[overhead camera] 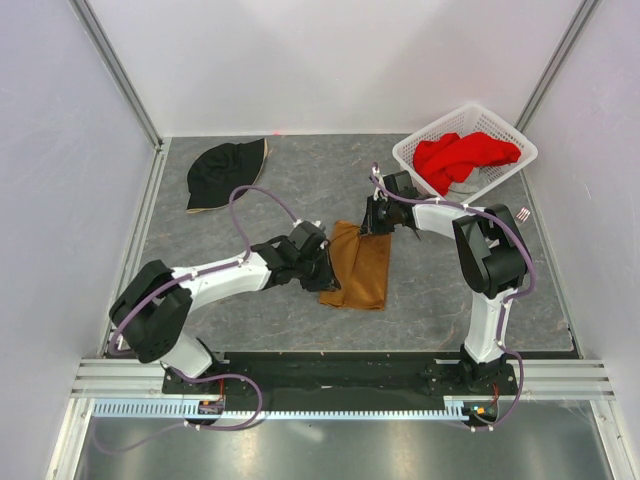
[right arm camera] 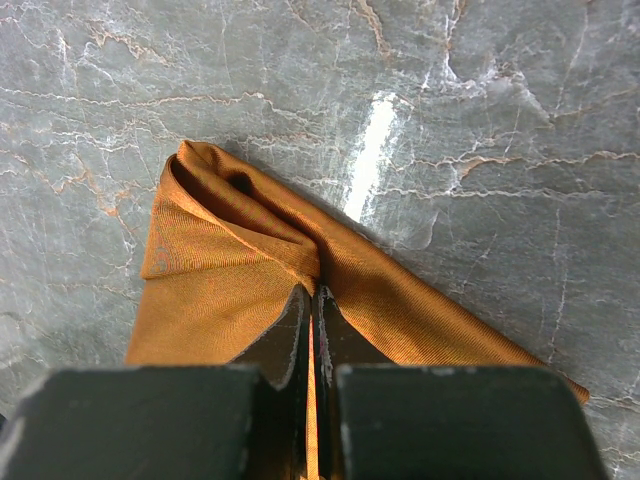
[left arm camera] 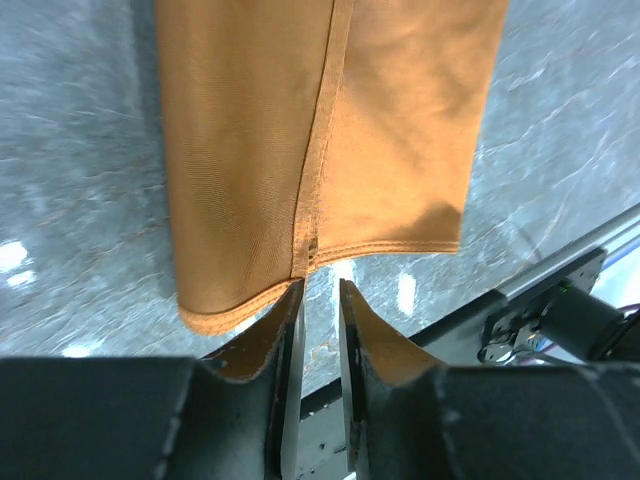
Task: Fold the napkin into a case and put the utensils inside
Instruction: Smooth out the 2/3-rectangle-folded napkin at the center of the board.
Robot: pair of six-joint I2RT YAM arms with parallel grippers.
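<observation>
Grey marbled table (overhead camera: 200,300), white enclosure walls (overhead camera: 330,60), folded napkin (overhead camera: 364,272) mid-table between both arms, right gripper (right arm camera: 311,296) pinching its raised fold, left gripper (left arm camera: 320,290) slightly parted at its hem edge

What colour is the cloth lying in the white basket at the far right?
Red. The cloth in the white basket shows only in the top external view.

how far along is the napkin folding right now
Partway. Done: the shiny orange-brown cloth napkin lies folded over into a rough oblong on the grey table. In hand: the right hand is shut on its far corner; the left hand, jaws slightly apart, sits at its hemmed edge. Left: finish the case and put the utensils in; none show at the cloth.
</observation>
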